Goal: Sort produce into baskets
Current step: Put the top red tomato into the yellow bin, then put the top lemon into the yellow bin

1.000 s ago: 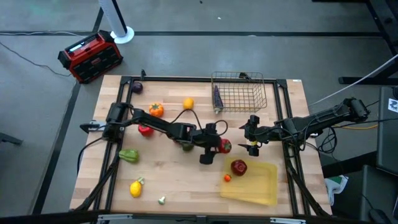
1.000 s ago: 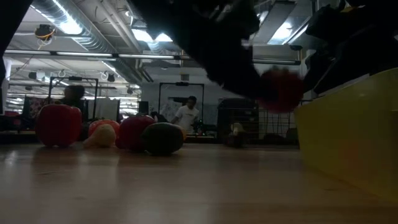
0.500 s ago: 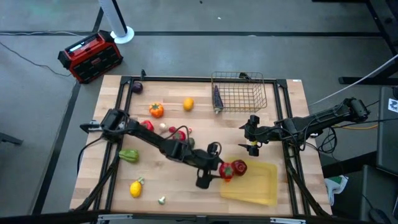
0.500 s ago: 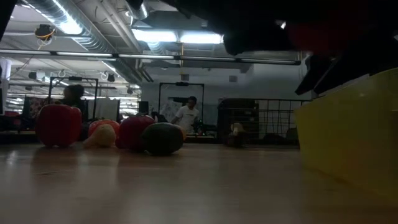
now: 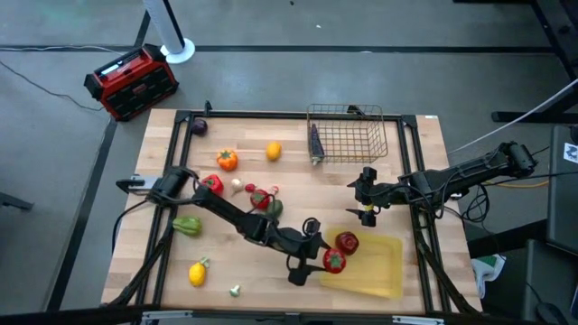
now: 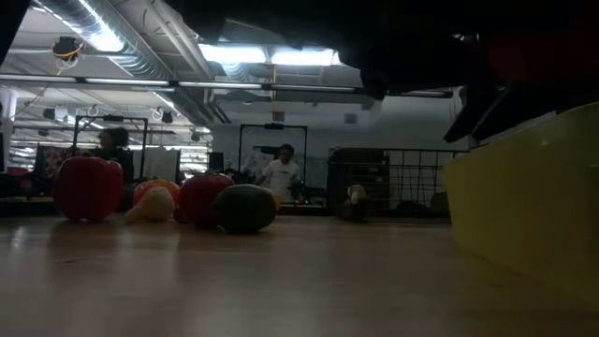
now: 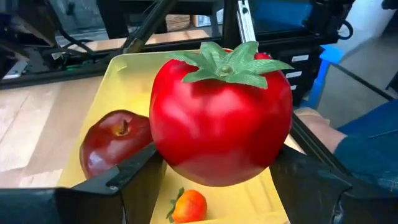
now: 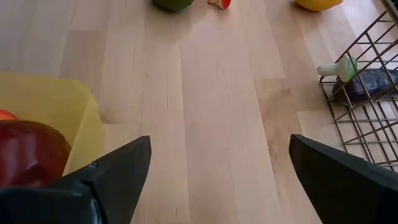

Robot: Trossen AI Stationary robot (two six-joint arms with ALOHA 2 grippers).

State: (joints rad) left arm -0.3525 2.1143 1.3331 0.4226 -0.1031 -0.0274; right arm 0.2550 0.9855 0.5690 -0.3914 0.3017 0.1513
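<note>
A red tomato (image 7: 221, 118) with a green calyx hangs over the yellow tray (image 5: 379, 271), and my left gripper (image 5: 325, 262) is shut on it. In the tray lie a dark red apple (image 7: 112, 146) and a small orange fruit (image 7: 189, 205). The wire basket (image 5: 348, 135) at the far right holds a purple eggplant (image 5: 315, 140). My right gripper (image 5: 364, 203) waits open between basket and tray, above bare wood. Other produce lies on the table's left half. My left gripper pinches the tomato between its two fingers (image 7: 118, 177), one on each side of its lower half (image 7: 163, 155). The fingers come from the table's left, slanting a little downward. The tomato sits upright, calyx up, lifted clear above the tray's left end.
On the left half lie an orange pepper (image 5: 227, 160), an orange (image 5: 273, 151), a red pepper (image 5: 211, 184), a green pepper (image 5: 187, 225), a lemon (image 5: 197, 272) and small pieces (image 5: 262, 199). A red-and-black box (image 5: 131, 81) stands on the floor beyond the far left corner.
My left gripper has swung with the tomato from the table's middle toward the near edge and a little right, ending over the yellow tray's left end, and its fingers have tipped more level. The tomato stays held and upright.
</note>
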